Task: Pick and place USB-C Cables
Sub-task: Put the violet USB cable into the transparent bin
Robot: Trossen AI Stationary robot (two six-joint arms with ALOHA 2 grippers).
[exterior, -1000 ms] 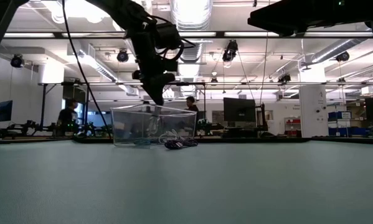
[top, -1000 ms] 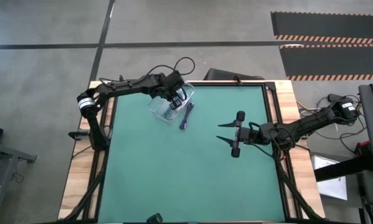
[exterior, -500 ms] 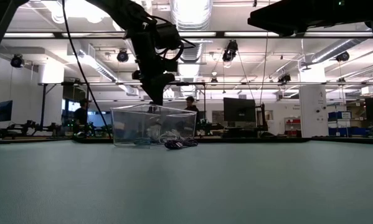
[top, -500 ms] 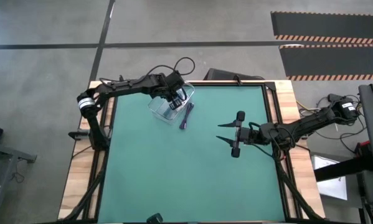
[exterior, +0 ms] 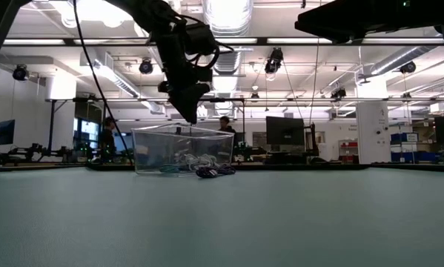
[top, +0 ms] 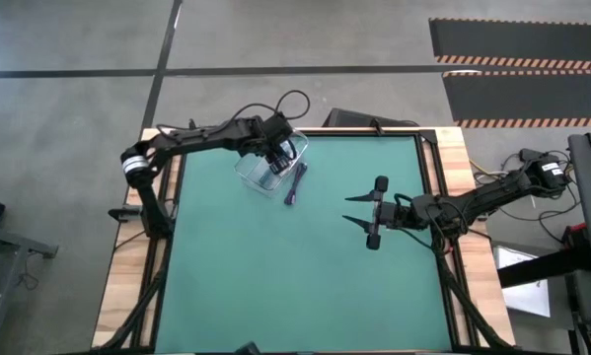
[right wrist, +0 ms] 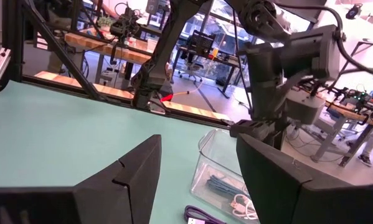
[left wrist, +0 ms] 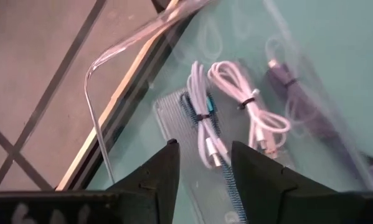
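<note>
USB-C cables lie partly inside the clear plastic box [top: 271, 168] near the far edge of the green table [top: 305, 276], just left of centre: a teal cable [left wrist: 198, 115] and a white cable [left wrist: 251, 109] rest on its floor, side by side. A dark purple cable [top: 294, 184] lies on the table just right of the box. The left gripper [left wrist: 202, 163] hangs over the box, fingers apart, holding nothing. The right gripper [top: 364, 209] waits at mid-right, also spread and empty.
</note>
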